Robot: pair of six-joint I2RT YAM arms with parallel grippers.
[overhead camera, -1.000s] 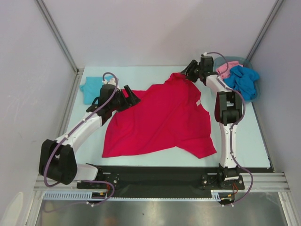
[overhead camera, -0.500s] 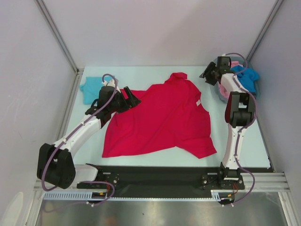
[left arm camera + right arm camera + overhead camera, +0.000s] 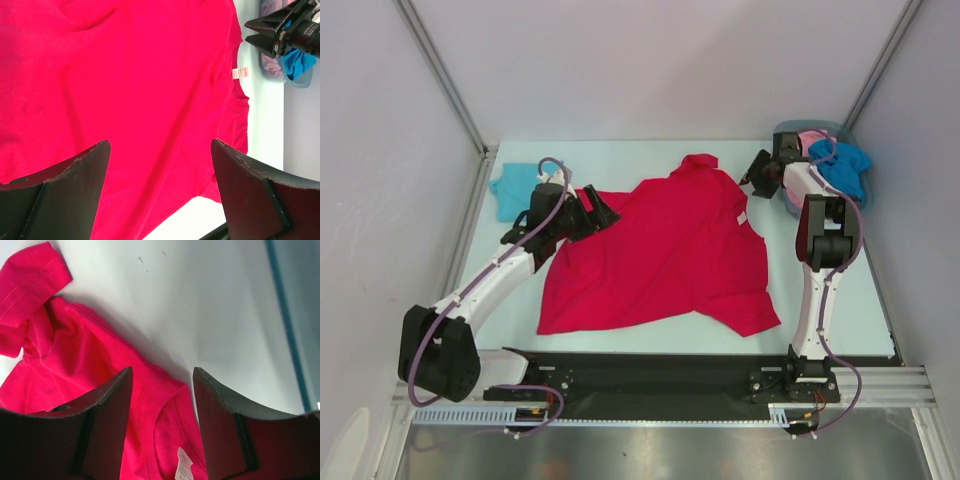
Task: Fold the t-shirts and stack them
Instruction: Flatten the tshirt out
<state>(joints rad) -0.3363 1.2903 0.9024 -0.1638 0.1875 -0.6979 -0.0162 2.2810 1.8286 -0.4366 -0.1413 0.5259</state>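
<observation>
arms (image 3: 490, 275): white links, black joints | cables (image 3: 552, 159): purple (looped)

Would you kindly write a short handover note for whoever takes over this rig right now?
The left gripper: jaws open, empty, over the far-left edge of the red t-shirt.
The right gripper: jaws open, empty, hovering near that shirt's collar.
Things: the red t-shirt is spread out at table centre, unfolded. The teal t-shirt lies at the far left, apparently folded. The pink t-shirt and blue t-shirt are heaped in the grey bin at the far right.
Done: at most the teal one.
Left: fold the red one, stack it, then do pink and blue.
</observation>
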